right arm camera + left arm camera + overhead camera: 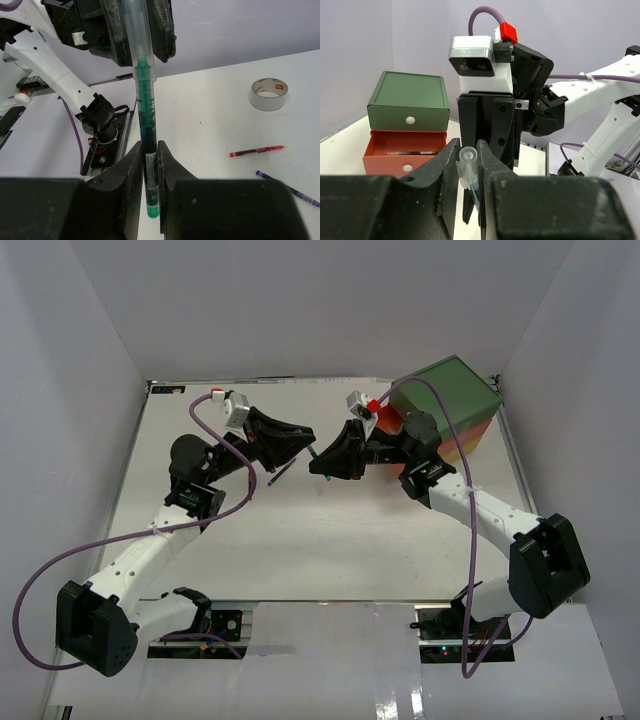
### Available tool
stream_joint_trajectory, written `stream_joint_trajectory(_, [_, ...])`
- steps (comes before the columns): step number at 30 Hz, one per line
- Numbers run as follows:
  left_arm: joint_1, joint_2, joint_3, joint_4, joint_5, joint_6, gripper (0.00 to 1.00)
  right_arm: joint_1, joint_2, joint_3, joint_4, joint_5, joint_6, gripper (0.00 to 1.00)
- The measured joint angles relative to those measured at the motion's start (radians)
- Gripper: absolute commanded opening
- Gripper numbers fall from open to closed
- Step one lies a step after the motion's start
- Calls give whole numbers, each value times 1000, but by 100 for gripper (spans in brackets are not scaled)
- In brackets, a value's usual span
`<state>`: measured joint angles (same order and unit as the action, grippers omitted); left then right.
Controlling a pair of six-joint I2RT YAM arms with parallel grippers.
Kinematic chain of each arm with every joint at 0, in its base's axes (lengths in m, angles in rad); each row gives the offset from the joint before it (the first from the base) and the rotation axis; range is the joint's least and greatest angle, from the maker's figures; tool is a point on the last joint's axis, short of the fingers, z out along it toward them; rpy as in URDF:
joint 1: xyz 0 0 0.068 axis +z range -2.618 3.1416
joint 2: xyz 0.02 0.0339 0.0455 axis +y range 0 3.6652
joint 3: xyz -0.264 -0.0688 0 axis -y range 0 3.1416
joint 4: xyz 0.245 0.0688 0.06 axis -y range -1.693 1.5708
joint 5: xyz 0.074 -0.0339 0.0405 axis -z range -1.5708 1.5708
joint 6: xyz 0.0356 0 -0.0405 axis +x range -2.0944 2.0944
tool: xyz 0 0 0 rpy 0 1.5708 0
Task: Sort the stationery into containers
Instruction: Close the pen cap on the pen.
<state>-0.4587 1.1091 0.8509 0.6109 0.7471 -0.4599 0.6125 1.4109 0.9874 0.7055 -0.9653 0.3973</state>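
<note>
- A white table [330,540] spreads across the middle of the scene, matte and evenly lit.
- A plain pale back wall [330,300] rises from its far edge.
- A left wall [60,390] and a right wall [590,370], the same pale grey, close in both sides.
- A glossy white strip [330,670] lies along the near edge, catching soft reflections.

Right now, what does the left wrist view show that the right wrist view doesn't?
Only left wrist: the drawer chest, its orange-red drawer pulled open with a dark pen inside. Only right wrist: a tape roll, a red pen and a purple pen on the table. Both: the green-ink pen, left and right jaws shut on opposite ends.
</note>
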Motion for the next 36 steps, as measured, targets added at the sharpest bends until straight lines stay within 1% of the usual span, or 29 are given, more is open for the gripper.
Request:
stream_joint_trajectory(3, [0,3,-1,8,-6,-2,0,-3,2,5,1,-2,10,8])
stream_joint_trajectory(15, [-17,23,-38,132,-47,-59,0,-15,4,21,38,-7,52,8])
stream_joint_trajectory(29, [-29,20,-35,152,-69,-73,0,-16,4,21,81,-11,77,8])
stream_joint_trajectory(33, [-29,21,-31,148,-69,-74,8,-17,5,18,92,-10,93,8])
stream_joint_trajectory(36, [-31,20,-16,114,-70,-66,9,-17,6,12,106,-10,98,8])
